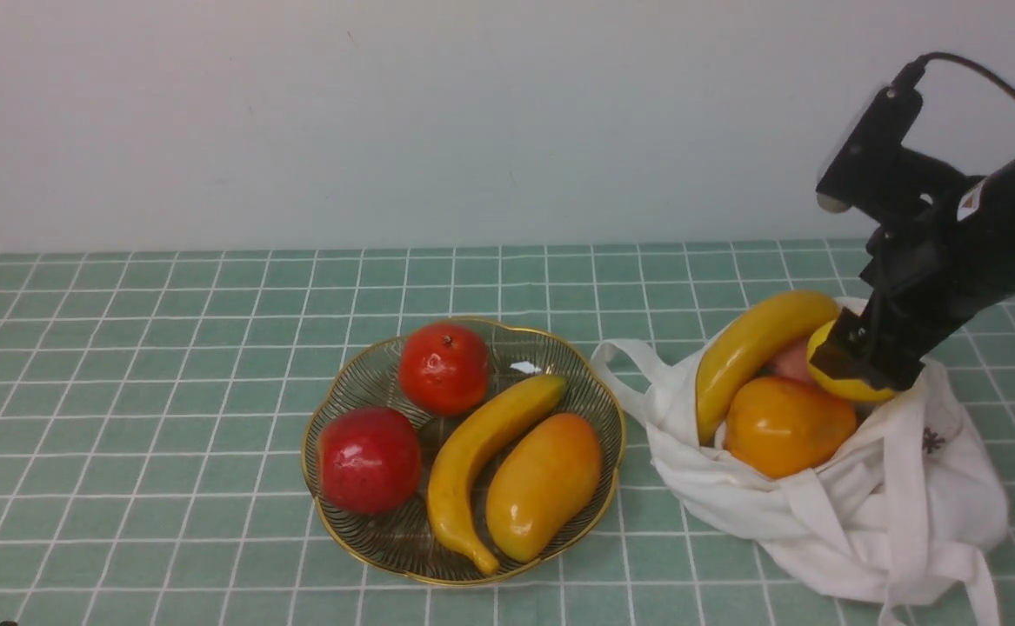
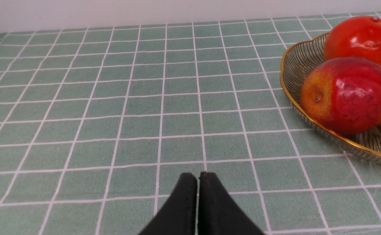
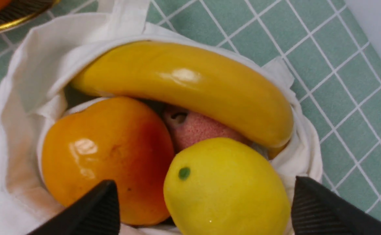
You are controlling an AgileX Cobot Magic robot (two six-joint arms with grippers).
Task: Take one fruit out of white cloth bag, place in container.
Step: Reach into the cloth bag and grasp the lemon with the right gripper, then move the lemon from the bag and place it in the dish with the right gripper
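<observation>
Grasping step in hand: right gripper (image 3: 204, 199) hangs over the white cloth bag (image 1: 864, 513), jaws wide, one on either side of the lemon (image 3: 229, 182). The lemon sits at the bag's mouth beside a banana (image 3: 183, 85) and a mango (image 3: 105, 156). No contact apparent, though depth is hard to judge. Next move calls for closing on the lemon, lifting clear, carrying to the container (image 1: 464, 569). Left gripper (image 2: 197, 182) closed, empty, over the tablecloth (image 2: 79, 114).

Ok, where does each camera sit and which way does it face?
Front: between the arms, facing forward at container and white cloth bag; right gripper shows.
Left wrist: low, looking along the tablecloth; shut left gripper shows.
Right wrist: looking down into the bag at the lemon; open fingers show.
Shared: front and right wrist both show bag and lemon.
</observation>
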